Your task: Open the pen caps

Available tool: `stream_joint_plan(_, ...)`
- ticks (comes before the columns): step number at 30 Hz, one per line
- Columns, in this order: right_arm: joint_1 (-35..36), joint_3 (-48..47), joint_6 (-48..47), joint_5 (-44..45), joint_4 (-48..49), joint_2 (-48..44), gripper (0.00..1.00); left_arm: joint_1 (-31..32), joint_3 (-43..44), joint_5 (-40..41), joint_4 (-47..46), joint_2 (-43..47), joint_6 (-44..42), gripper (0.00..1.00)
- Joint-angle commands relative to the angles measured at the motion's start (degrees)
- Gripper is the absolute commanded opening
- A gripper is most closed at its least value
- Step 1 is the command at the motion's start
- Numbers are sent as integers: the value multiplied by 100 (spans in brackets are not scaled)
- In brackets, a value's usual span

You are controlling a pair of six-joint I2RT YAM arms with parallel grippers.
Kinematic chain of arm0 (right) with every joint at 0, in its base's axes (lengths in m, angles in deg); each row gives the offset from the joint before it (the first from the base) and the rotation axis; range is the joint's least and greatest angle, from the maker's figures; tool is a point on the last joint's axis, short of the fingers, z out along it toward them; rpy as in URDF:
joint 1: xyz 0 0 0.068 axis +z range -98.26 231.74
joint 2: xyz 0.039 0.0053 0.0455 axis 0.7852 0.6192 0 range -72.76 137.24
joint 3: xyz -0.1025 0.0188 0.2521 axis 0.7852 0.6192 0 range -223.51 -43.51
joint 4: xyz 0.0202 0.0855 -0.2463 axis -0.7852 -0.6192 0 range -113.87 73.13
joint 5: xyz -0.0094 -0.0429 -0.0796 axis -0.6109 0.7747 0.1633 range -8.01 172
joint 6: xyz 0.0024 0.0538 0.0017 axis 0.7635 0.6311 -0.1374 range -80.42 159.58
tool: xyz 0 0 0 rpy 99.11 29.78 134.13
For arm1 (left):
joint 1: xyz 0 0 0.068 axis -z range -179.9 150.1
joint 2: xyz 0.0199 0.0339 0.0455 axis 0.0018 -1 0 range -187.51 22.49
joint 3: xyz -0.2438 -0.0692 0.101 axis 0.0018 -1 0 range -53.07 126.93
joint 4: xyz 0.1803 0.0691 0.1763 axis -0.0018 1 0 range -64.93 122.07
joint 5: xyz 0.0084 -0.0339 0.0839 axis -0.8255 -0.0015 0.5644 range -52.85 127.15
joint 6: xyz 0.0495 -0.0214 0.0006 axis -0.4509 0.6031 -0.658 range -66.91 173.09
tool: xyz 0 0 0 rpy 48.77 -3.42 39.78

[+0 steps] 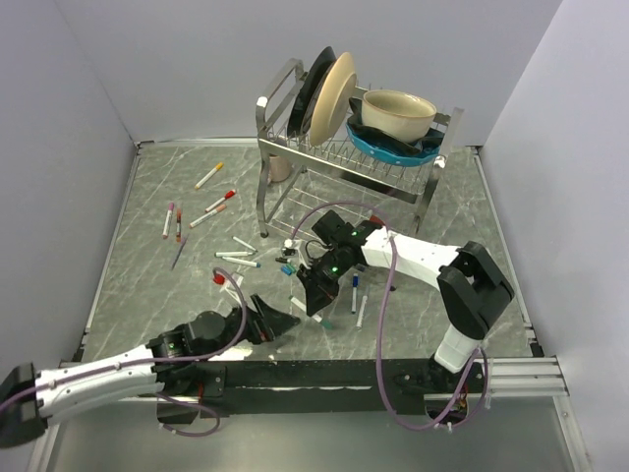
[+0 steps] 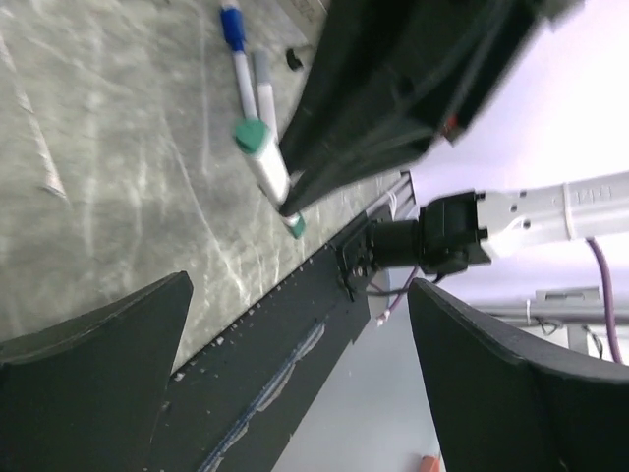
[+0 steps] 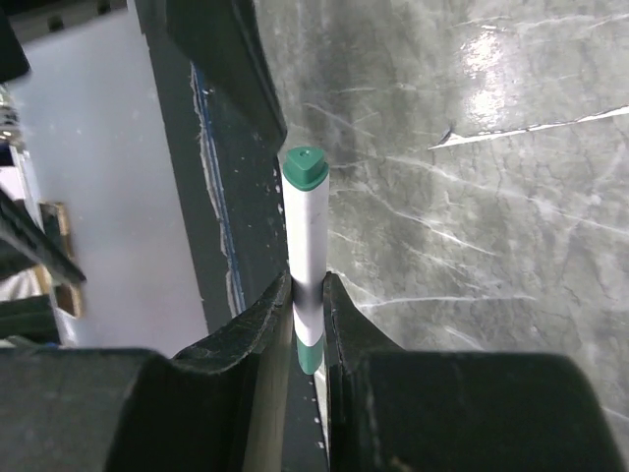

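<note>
A thin white pen with a green cap on its far end and a green tail is clamped at the barrel in my right gripper, which is shut on it just above the table near the front rail. From the left wrist view the same green cap sticks out below the right gripper's black body. My left gripper is wide open and holds nothing. It sits just left of the right gripper and clear of the pen. In the top view the left gripper hovers low by the front edge.
More capped pens lie across the table: yellow, red, pink and blue. A loose black cap lies nearby. A metal dish rack with plates and a bowl stands at the back. The black front rail runs close below both grippers.
</note>
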Motion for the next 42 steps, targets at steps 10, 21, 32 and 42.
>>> stream_joint_plan(10, -4, -189, 485, -721, 225, 134, 0, 1645, 670, 2210, -1973, -2973, 527, 79)
stream_joint_plan(21, -4, -224, 398, -827, 138, 142, 0, 1769, 513, 2641, -2563, -3046, 510, 81)
stream_joint_plan(32, 49, -427, -323, -1029, -442, 353, 0, 1769, 257, 3801, -85, -329, 1283, 79)
stream_joint_plan(42, 49, -418, -253, -1073, -399, 345, 0, 1761, 1004, 4048, 646, -1838, 2294, 69)
